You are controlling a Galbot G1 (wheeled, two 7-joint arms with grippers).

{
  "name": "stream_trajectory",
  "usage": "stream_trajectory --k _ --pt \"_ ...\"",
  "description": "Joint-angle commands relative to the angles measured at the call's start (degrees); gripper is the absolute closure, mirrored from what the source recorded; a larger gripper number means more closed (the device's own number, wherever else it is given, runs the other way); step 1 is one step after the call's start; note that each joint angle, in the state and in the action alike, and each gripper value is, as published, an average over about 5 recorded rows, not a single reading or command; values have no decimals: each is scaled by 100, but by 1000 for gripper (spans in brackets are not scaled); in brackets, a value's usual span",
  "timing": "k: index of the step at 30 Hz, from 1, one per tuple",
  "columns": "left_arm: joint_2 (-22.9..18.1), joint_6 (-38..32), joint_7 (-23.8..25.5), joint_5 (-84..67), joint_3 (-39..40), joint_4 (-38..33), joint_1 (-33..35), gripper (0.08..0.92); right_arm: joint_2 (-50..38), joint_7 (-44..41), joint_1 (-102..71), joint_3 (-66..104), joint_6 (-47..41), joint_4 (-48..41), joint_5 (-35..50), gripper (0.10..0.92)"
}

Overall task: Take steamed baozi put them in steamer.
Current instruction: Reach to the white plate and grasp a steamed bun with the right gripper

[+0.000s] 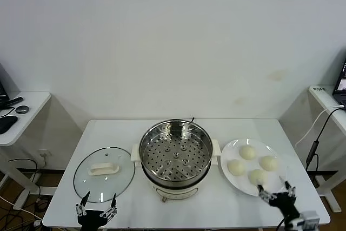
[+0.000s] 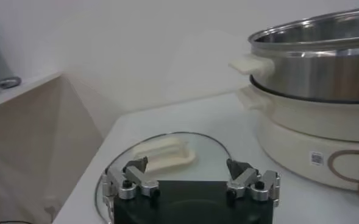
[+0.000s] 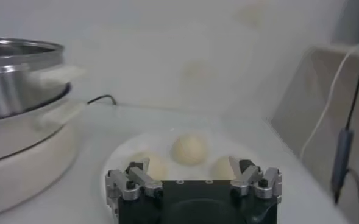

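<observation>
We see the four baozi (image 1: 252,165) sitting together on a round white plate (image 1: 230,151) at the right of the head view, low in the frame, none of them inside the steamer (image 1: 175,157) yet. The steamer stands at the centre of the white tabletop (image 1: 108,131), just beside the plate on its left, its perforated tray bare and its white side handle close to the plate's rim. To the left of the steamer lies a glass lid (image 1: 104,173) with a white handle, flat on the tabletop and near the pot's other handle. Our right gripper (image 1: 277,193) hovers at the lower right of the frame, just at the near edge of the plate and close to the nearest baozi, with its jaws apart and holding nothing; its wrist view shows the buns ahead beyond the parted jaws. Our left gripper (image 1: 96,210) sits at the lower left of the frame by the near edge of the lid, jaws likewise apart and empty.
</observation>
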Motion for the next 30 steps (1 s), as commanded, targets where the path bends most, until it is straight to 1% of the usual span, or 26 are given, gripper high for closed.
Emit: stream_trajectory --k 1,2,5,8,11,14,17,21,25,30 --pt "-108 48 -26 -8 -17 -68 35 177 -1845 -578 1227 117 -575 -453 -582 203" --pt "-116 51 -34 -6 -14 -67 35 177 -1989 -750 1332 87 -611 -543 -747 203" --pt "-158 64 -64 21 7 -60 28 177 -2817 -1749 1931 -124 -871 -994 -1630 203" --pt "-188 70 -80 45 19 -52 5 177 -3563 -3021 2547 -438 -963 -1399 -2447 203" --pt "-211 73 -98 34 19 -34 -26 177 -4020 -4342 3256 -994 -553 -1871 -3066 203" --pt "-217 71 -121 20 16 20 -71 177 -4198 -5165 4500 -2149 234 -2571 -3518 203" --pt "-207 67 -135 1 -6 33 -96 177 -4139 -5605 5741 -3542 806 -3126 -3706 203" --pt "-202 75 -122 -23 -58 -8 -85 177 -3742 -5964 6959 -5110 1187 -3752 -3746 203" --pt "-242 101 -104 -31 -91 -16 -85 177 -2964 -6109 7710 -5981 1445 -4434 -3837 203" --pt "-245 105 -77 -23 -118 20 -82 177 -2196 -6133 8103 -6457 1693 -5199 -4135 203"
